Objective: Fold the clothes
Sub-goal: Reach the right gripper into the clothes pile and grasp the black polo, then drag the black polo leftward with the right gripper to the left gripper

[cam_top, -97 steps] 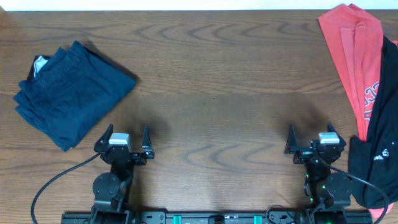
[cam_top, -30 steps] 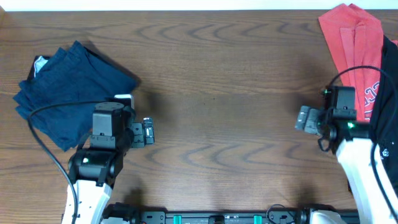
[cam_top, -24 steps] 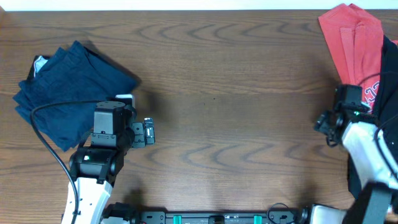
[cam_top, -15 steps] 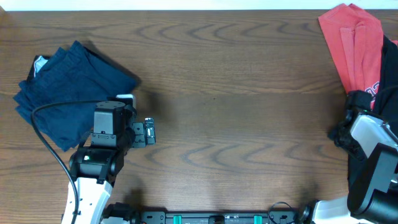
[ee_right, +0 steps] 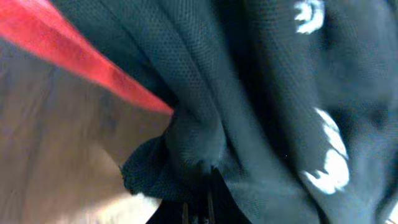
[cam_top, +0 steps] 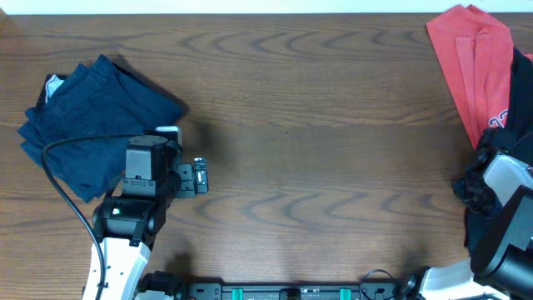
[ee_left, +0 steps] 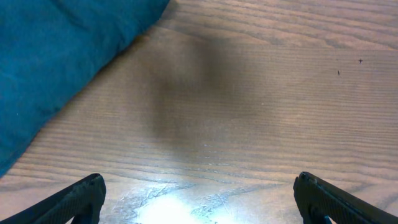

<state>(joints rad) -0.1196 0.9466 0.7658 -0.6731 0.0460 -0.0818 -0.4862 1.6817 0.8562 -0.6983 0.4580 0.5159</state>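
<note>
A black T-shirt (cam_top: 523,100) with white lettering lies bunched at the table's right edge, partly over a red garment (cam_top: 470,58). My right gripper (cam_top: 473,182) sits at the black shirt's left hem. In the right wrist view it (ee_right: 198,186) is shut, pinching a fold of the black T-shirt (ee_right: 280,93), with the red garment (ee_right: 74,56) showing at the upper left. A navy garment (cam_top: 92,125) lies crumpled at the left. My left gripper (cam_top: 198,177) hovers open just right of it, over bare wood (ee_left: 199,208), with the navy garment (ee_left: 62,56) beyond it.
The wooden table (cam_top: 316,125) runs between the two piles. A black cable (cam_top: 62,187) loops from the left arm across the navy garment's front edge. The right arm's body covers the lower part of the black shirt.
My right arm swung right and toward the front onto the black T-shirt, and its jaws closed on a fold. The left arm tilted its gripper, which stayed open.
</note>
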